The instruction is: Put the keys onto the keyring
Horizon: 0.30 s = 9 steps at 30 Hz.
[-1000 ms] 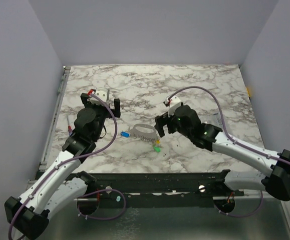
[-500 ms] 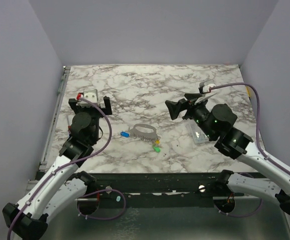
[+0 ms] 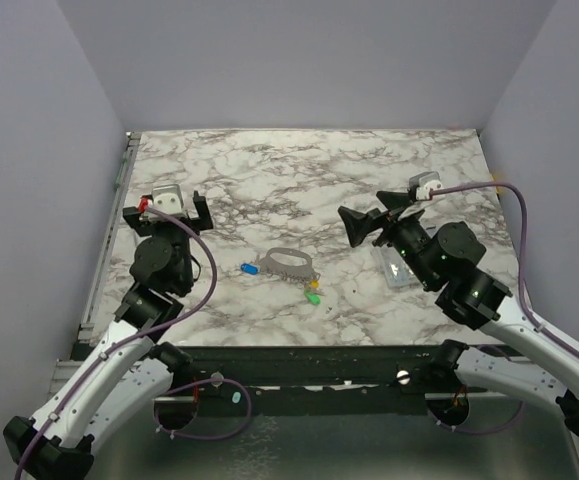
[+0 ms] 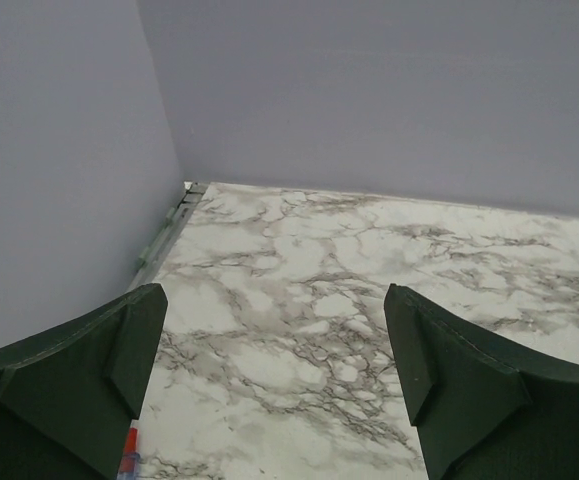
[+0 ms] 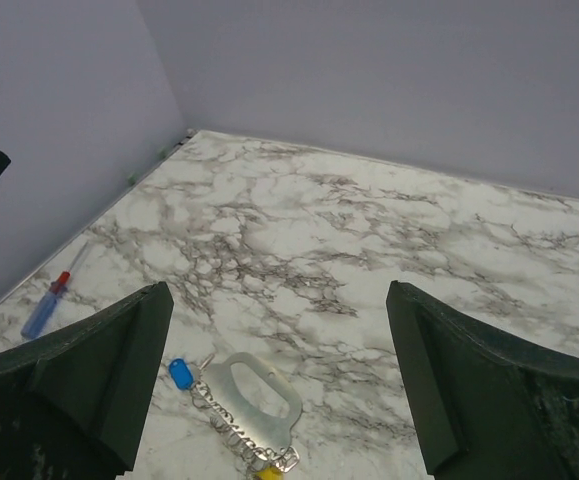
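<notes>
We log the keyring [image 3: 287, 264] flat at mid-table, keys [image 3: 314, 297] just beside it, lying between the tools. Left gripper [image 3: 165, 210] and right gripper [image 3: 374, 213] gape wide, holding nothing, both well apart from it

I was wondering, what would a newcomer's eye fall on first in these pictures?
A keyring lies at the middle of the marble table, with a blue key at its left end and a green key on its near side. The left gripper and right gripper hang open on either side, holding nothing.
</notes>
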Motion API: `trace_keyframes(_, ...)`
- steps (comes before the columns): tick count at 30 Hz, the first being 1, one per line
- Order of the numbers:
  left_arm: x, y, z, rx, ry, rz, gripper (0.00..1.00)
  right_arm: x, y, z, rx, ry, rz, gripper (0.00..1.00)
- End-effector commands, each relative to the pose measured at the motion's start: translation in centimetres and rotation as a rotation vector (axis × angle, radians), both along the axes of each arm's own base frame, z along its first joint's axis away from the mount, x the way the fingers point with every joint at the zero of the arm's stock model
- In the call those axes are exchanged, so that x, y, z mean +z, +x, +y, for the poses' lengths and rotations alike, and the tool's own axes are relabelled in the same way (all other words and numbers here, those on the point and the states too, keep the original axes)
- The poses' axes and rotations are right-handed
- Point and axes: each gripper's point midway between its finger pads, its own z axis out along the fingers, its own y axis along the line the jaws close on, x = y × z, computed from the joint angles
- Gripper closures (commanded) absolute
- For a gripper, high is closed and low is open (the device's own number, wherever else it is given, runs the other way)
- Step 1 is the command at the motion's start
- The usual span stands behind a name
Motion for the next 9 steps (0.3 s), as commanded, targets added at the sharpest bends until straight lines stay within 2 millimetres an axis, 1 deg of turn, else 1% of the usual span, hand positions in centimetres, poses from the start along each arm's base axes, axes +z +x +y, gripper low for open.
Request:
trace_keyframes(1,-0.7,0.3,0.4,0.031,0.026,0.017,0.01,0.5,-0.3,-0.7,-0.013,0.012,-0.043,0.00)
trace_keyframes(4,-1.0,0.5,0.2,0.027,0.033,0.026,0.01,0.8,-0.5,-0.8,-0.006,0.055,-0.060,0.00)
trace_keyframes(6,-1.2,0.6,0.2,0.027,0.038,0.034,0.01,0.2,0.1,-0.7,-0.028,0.049,-0.036,0.00)
trace_keyframes(9,-1.4,0.7,0.1,0.026,0.042,0.038,0.01,-0.3,0.9,-1.2,-0.095,0.080,0.011,0.00)
